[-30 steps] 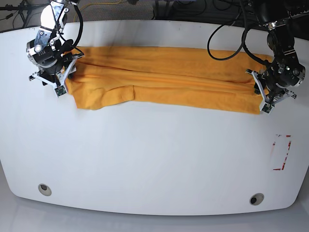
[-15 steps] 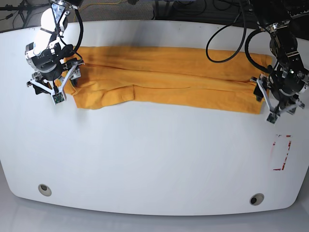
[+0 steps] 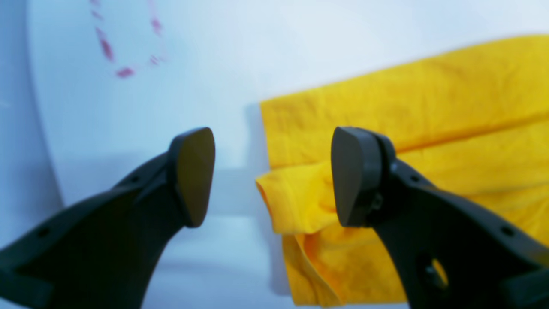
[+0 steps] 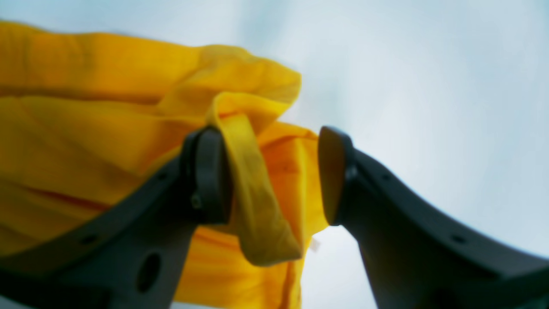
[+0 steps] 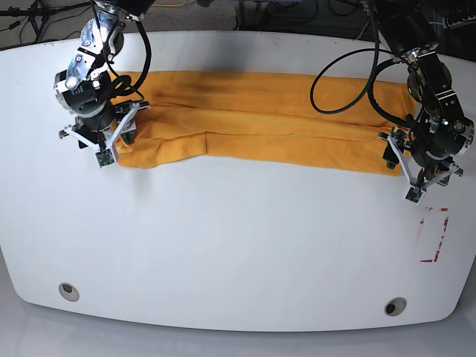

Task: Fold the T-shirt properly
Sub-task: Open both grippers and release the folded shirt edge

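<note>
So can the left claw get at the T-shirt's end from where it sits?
Probably yes: the left claw is open, its fingers straddle the T-shirt corner, and nothing lies between.

My worktop and its marks
White table (image 5: 238,253); red dashed rectangle (image 5: 433,235) near my left edge; two round, perhaps metal, holes (image 5: 68,291) in front.

Your wrist views both soft-focused. T-shirt (image 5: 260,119) ends hidden under right gripper (image 5: 104,134) and left gripper (image 5: 416,160) in base view; chest print not readable anywhere. Red marking (image 3: 124,43) blurred, cut by top edge of left wrist view. You can't tell cloth contact with either finger pad.
</note>
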